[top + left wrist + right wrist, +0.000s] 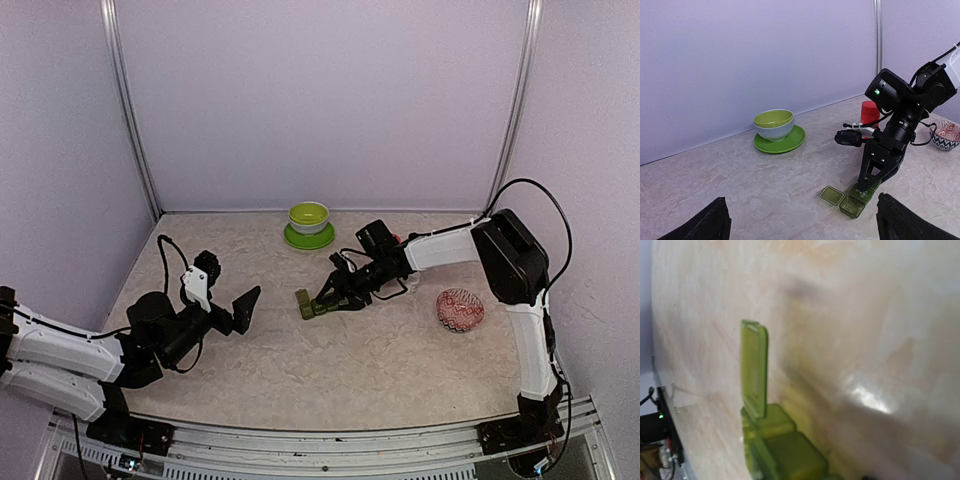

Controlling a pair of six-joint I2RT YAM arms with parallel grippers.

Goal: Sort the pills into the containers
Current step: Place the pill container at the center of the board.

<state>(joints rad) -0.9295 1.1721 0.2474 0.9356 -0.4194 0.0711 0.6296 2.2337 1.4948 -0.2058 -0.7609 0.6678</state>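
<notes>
— Where are the containers (309, 305)?
— Just left of centre in the top view, flat on the table (330, 370), the end lid (832, 195) swung open.
— And the right gripper (328, 298)?
— Down at the strip's right end. I cannot tell whether its fingers pinch it.
— The left gripper (801, 220)?
— Lower left, fingers spread wide, well apart from the strip.
— Around them?
— A lime-green bowl (309, 216) on a saucer (309, 238) at upper centre, and a patterned bowl (460, 310) at right.
</notes>
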